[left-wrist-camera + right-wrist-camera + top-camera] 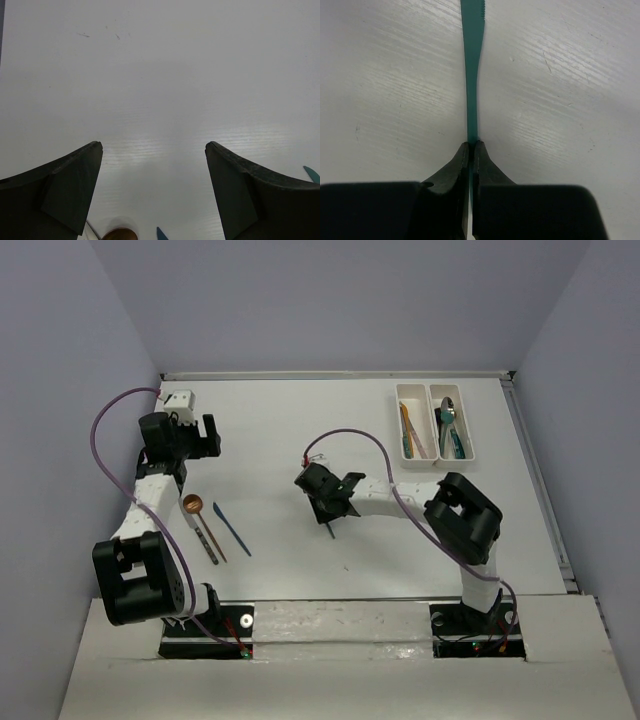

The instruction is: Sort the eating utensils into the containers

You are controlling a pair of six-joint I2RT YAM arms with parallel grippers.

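Two arms bend over the table. Right pincer, mid-frame, clamps a teal knife; left pincer, upper left, gapes empty

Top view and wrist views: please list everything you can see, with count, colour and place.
table: one, white, under everything
trays: two, white, joined, far right
utensils in trays: several, orange, beige, teal, silver
spoon: one, copper, near left
dark utensil: one, black or grey, along spoon
blue knife: one, right of spoon
teal knife: one, in right gripper
left gripper: black, open, far left, over table
right gripper: black, shut on teal knife
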